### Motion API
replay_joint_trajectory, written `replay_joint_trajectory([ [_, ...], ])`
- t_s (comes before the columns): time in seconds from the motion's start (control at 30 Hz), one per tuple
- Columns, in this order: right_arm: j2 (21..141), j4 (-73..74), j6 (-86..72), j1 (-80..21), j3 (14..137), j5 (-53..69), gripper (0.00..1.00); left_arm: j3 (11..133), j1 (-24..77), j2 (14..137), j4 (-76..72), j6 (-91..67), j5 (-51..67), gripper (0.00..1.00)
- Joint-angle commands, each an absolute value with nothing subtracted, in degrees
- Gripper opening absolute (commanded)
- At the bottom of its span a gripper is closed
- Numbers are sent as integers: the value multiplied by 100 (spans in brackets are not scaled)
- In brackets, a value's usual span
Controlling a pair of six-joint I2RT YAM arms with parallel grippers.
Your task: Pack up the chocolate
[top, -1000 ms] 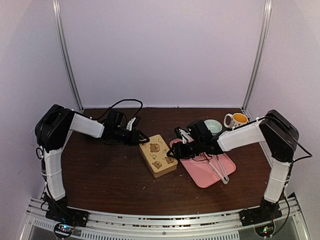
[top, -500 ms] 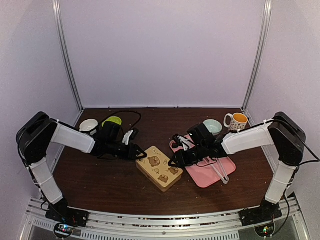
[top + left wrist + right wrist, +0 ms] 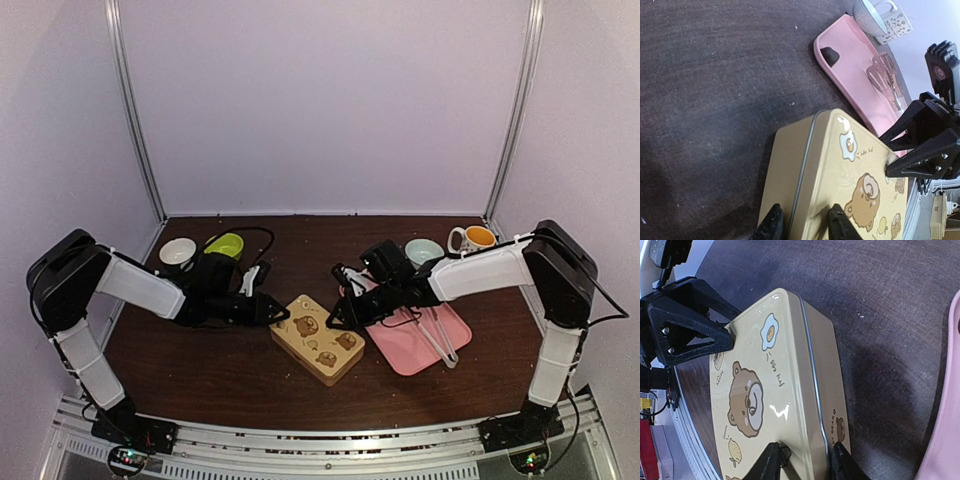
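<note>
The tan tin (image 3: 317,338) with bear drawings on its closed lid lies on the dark table in the middle. My left gripper (image 3: 275,310) is at its left end; in the left wrist view (image 3: 805,226) one finger lies on the lid and one on the side wall, pinching the tin's edge (image 3: 810,165). My right gripper (image 3: 335,318) pinches the right end the same way (image 3: 805,462), over the tin (image 3: 775,390). No chocolate shows in any view.
A pink tray (image 3: 400,350) with metal tongs (image 3: 440,335) lies right of the tin. A pale bowl (image 3: 424,250) and a mug (image 3: 472,238) stand at the back right. A white bowl (image 3: 178,250) and a green bowl (image 3: 226,243) stand at the back left.
The tin has shifted toward the near edge and turned a little, with both grippers at its ends. The left arm has dropped lower, uncovering the two bowls behind it.
</note>
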State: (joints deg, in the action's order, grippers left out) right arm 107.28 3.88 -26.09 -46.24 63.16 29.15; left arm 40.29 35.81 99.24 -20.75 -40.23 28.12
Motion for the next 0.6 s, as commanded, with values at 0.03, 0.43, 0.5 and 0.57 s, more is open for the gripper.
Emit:
replay_joint_trajectory([
  [0.03,11148,400,-2596,-4841,6415,2655,32,3948,3984,10248,-950,-3999,2898,27],
  [0.43,11502,107,-3226,-4862,6887,2532,34,4308,3981,10430,-411,-3754,2688,26],
  [0.5,11599,20,-3412,-4860,6972,2532,32,4346,3981,10456,-373,-3749,2685,26],
  [0.57,11711,-18,-3549,-4860,7024,2519,30,4359,3981,10473,-331,-3745,2662,25],
])
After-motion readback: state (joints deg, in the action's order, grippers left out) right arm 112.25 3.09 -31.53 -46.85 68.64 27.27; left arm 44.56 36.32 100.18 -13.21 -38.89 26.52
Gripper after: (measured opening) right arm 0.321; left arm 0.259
